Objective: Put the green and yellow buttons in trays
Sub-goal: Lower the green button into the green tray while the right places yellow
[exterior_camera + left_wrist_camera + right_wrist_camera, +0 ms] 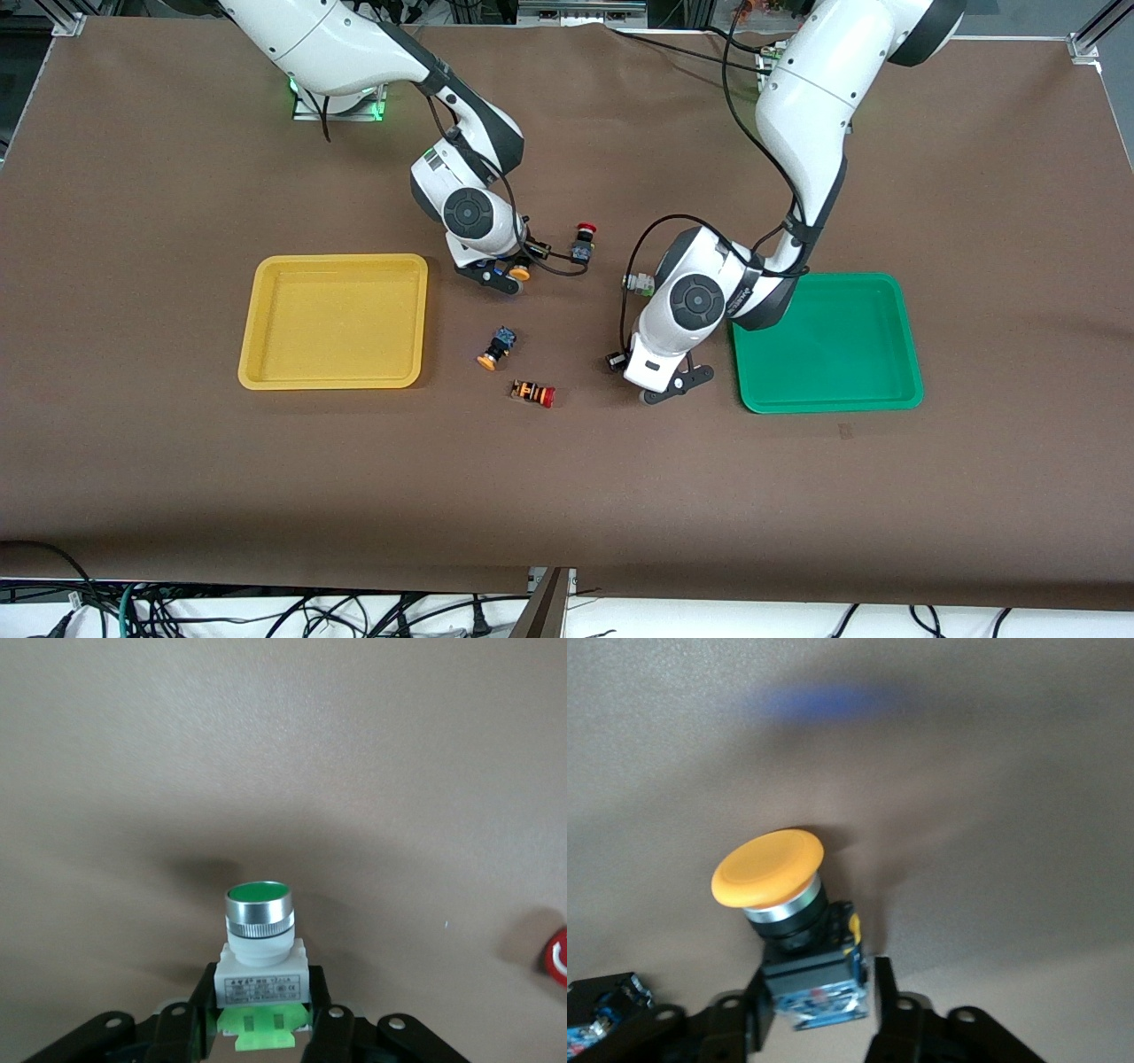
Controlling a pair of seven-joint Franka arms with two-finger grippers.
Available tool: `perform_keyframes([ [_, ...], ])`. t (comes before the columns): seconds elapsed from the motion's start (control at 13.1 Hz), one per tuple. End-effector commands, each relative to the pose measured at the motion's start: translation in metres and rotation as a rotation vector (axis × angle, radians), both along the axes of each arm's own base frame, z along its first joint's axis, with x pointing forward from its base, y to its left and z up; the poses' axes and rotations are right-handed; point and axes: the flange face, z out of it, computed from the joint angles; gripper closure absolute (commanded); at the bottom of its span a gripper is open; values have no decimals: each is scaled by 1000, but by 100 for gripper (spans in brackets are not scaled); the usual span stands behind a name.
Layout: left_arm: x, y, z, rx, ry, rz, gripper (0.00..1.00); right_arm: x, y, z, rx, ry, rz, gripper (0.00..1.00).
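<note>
Now the left gripper [678, 383] hangs low over the brown table [177, 487] just beside the green tray [828, 390], on that tray's side toward the right arm's end, and its fingers [330, 1028] are pinched on the pale body of a green button [258, 930]; the left wrist view shows the silver ring and green cap sticking out past the fingertips. The right gripper [498, 273] sits between the yellow tray [333, 381] and a black switch with a red cap [582, 241], low over the table, and its fingers [884, 992] are closed on the black-blue body of a yellow button [775, 890], whose orange-yellow cap [519, 274] peeks out in the front view. Counting buttons, two with orange-yellow caps show: the one in the right gripper and a second yellow button [496, 346] lying on its side on the table, nearer the front camera than the right gripper and just beside the yellow tray's edge. Two green buttons can be seen, the one held and another loose on the table beyond the left gripper. Two red-capped switches lie on the cloth: the black one, and an orange-striped switch [532, 392] nearer the front camera, close to the loose yellow button. Two trays rest on the table, yellow toward the right arm's end and green toward the left arm's end, both with bare floors.
</note>
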Motion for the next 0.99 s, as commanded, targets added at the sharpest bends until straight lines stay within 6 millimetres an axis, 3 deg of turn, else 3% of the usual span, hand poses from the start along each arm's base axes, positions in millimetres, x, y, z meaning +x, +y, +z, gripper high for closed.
perform_keyframes([
  [0.0, 10, 35, 57, 17, 54, -157, 100, 5, -8, 21, 4, -30, -3, 89],
  [0.08, 13, 58, 67, 26, 92, -240, 100, 19, -15, 37, 16, -64, 4, 89],
  [0.23, 16, 103, 78, 82, 153, -430, 100, 62, -65, 74, 13, -82, 80, 89],
  [0.38, 15, 139, 64, 192, 199, -606, 100, 96, -140, 86, -25, -43, 194, 89],
  [0.61, 21, 193, 29, 177, 199, -699, 99, 133, -262, 80, -26, -24, 333, 89],
  [0.68, 21, 204, 18, 160, 174, -722, 84, 140, -295, 75, -22, -19, 371, 88],
  [0.76, 20, 204, 15, 147, 166, -711, 1, 143, -323, 70, -23, -12, 386, 88],
  [0.91, 23, 199, 34, 95, 143, -661, 0, 138, -352, 53, -33, 23, 371, 88],
])
